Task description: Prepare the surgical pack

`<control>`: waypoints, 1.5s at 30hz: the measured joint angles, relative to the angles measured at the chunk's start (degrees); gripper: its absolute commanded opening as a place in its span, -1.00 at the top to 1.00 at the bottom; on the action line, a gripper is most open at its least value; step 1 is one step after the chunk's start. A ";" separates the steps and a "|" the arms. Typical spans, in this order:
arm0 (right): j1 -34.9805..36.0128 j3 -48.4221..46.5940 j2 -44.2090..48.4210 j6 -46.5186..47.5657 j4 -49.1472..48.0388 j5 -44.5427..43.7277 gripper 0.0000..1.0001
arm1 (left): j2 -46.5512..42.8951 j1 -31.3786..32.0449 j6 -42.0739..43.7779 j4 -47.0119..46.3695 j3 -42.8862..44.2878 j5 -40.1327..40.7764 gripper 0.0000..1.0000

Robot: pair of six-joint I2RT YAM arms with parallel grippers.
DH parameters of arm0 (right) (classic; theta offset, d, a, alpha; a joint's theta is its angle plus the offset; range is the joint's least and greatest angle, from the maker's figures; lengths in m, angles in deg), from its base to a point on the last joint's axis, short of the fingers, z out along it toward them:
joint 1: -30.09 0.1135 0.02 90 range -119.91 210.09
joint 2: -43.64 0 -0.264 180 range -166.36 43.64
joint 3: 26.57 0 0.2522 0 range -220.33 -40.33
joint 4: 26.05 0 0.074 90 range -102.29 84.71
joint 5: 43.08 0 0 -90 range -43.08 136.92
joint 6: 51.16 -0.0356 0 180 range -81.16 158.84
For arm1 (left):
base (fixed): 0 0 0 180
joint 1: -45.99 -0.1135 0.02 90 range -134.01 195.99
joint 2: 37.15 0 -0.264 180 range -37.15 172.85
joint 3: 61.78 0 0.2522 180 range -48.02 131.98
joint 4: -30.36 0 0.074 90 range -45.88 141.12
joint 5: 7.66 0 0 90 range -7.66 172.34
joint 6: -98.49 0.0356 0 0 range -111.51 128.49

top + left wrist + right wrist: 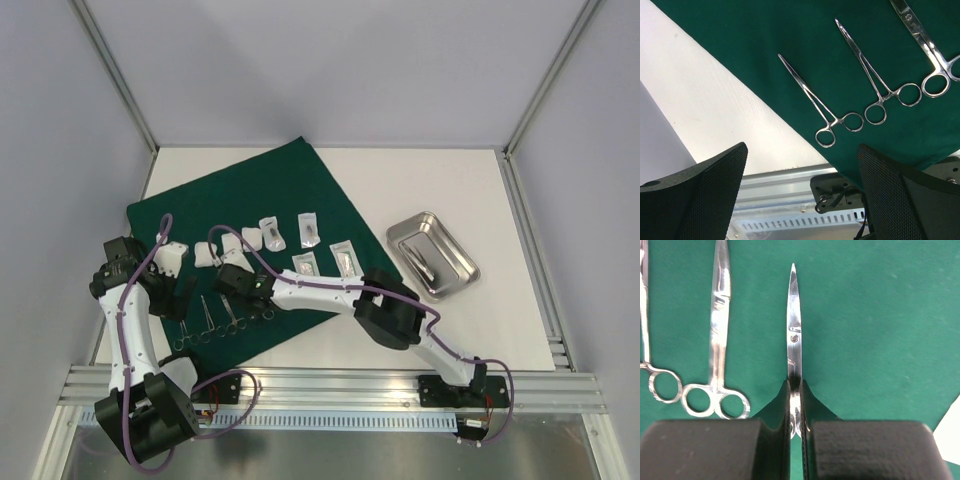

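The dark green cloth (pixel 250 210) lies flat on the left half of the table. On it lie white gauze pads (pixel 207 253), clear pouches (pixel 310 230) and steel instruments (pixel 208 318) near its front edge. My right gripper (pixel 236 285) is low over the cloth, shut on the shank of a pair of steel scissors (pixel 794 315) whose tip points away. A second pair of scissors (pixel 719 330) lies just to their left. My left gripper (pixel 800 195) is open and empty above the cloth's front-left edge, near two forceps (pixel 815 102). The steel tray (pixel 408 222) stands right of the cloth.
The tray holds one metal instrument (pixel 425 262). White table (pixel 420 180) shows behind and right of the cloth. An aluminium rail (pixel 330 385) runs along the near edge. Frame posts and grey walls close in the sides.
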 measured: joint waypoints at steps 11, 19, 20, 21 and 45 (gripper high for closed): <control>-1.38 5.44 4.37 2.86 -2.93 0.17 0.99 | 0.00 0.00 0.07 0.02 0.00 0.00 -1.00; -7.74 15.34 18.32 9.66 -6.54 2.84 0.99 | 0.13 0.00 0.37 2.56 1.79 -2.10 -0.98; -9.53 16.90 20.96 10.82 -6.78 3.21 0.99 | 0.22 0.00 0.39 3.02 2.56 -2.62 -0.98; -11.96 18.78 24.46 12.26 -7.13 3.69 0.99 | 0.42 0.00 0.42 3.54 3.65 -3.26 -0.98; -60.76 55.71 51.32 40.50 -10.54 10.14 0.99 | 8.41 0.00 -0.02 3.96 15.41 -15.04 -0.96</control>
